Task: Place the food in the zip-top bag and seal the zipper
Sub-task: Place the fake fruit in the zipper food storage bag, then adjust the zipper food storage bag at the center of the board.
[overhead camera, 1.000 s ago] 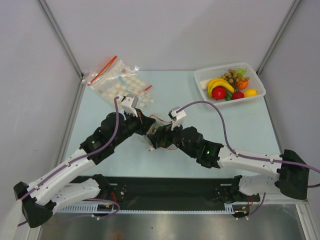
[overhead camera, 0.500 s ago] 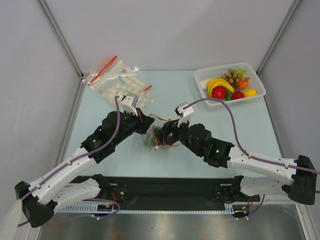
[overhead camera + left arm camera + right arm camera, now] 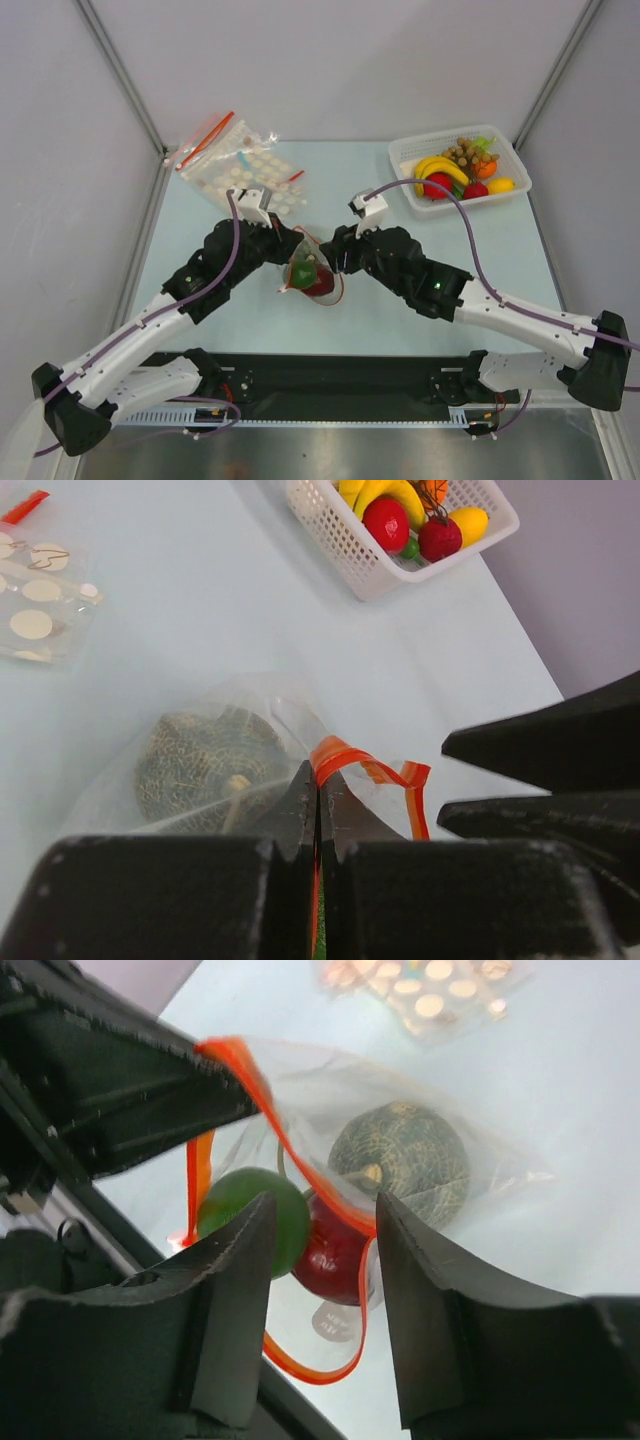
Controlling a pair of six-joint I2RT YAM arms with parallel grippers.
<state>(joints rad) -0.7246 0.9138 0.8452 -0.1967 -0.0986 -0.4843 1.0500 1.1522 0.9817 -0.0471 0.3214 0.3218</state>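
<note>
Our left gripper is clamped on the zipper of the zip-top bag at the middle of the table. Our right gripper, half-spread, straddles the strip. The grey-green ball, green ball and dark red piece sit inside.

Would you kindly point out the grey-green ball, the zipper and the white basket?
grey-green ball (image 3: 400,1160): right wrist view, its rough middle, behind bag plastic.
zipper (image 3: 335,755): left wrist view, the strip's raised bend.
white basket (image 3: 330,540): left wrist view, its lattice side wall.
</note>
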